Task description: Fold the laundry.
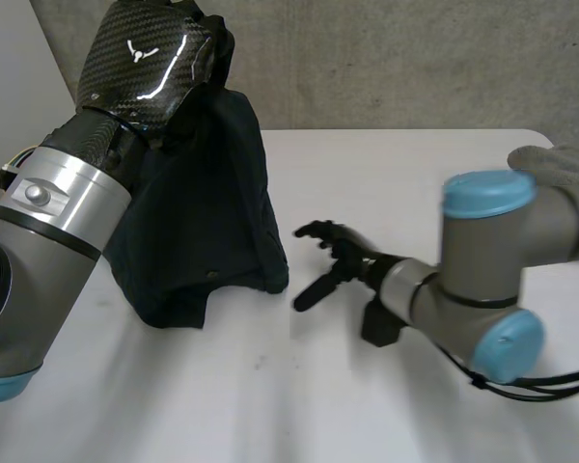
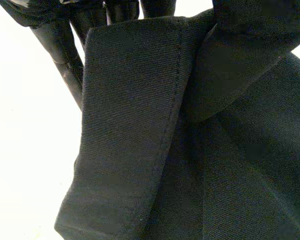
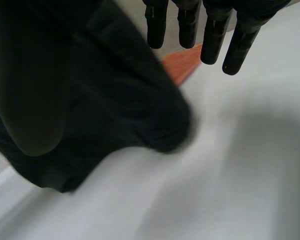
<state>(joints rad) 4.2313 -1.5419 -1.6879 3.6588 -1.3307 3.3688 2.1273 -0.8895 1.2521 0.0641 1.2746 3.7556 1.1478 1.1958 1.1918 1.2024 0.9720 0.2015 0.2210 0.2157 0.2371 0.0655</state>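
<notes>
- Material assessment: treating dark garment (image 1: 203,222) as light, soft and limp, with a woven face that is not slippery; expecting drape and sag, not any held shape.
- Hanging in a peak from left hand (image 1: 150,58) at about 10 o'clock over white table (image 1: 396,174); hanging clear of the surface along the lower edge.
- Favouring stitched hem (image 2: 130,125) as a hold point, judging it thicker and less prone to slipping than single-layer cloth; judging the free lower corner, at 5 o'clock of the garment, as the likely second hold.
- Raising left hand well above the table, turning its back toward the head camera; pinching the garment's top edge with curled fingers (image 2: 60,45).
- Reaching in low over the table from 4 o'clock with the right arm; hovering right hand (image 1: 333,260) near the garment's lower corner, at its 3 o'clock, not touching.
- Extending right-hand fingers (image 3: 212,45) nearly straight and slightly apart; gripping nothing.
- Noting grey cloth (image 1: 560,164) at 2 o'clock, well apart from both hands.
</notes>
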